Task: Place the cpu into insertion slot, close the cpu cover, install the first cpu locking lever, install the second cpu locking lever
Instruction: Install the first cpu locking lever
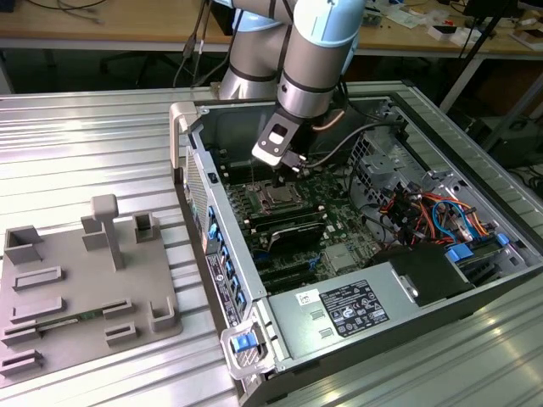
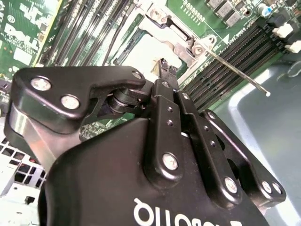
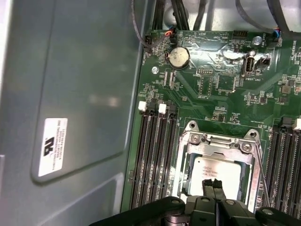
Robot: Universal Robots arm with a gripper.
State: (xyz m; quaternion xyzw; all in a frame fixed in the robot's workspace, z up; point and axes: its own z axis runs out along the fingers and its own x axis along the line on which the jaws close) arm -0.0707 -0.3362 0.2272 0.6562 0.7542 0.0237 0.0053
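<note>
Where the arm reaches down into the open computer case (image 1: 238, 127), the gripper (image 3: 212, 185) has its fingers pressed together just above the cpu (image 3: 225, 168). The cpu lies flat in the insertion slot (image 1: 278, 197). The cpu cover (image 3: 188, 161) sits around it. A thin silver lever (image 2: 235, 70) sticks out nearby.

Robot arm (image 1: 310, 51) is showing silver-grey tube sections and pale blue joint caps above the gripper (image 2: 165, 66). The gripper is reading matte black: jointed links, silver screw heads, white lettering on its body. Just above the gripper, a pale grey block (image 1: 273, 142) is sitting.
</note>
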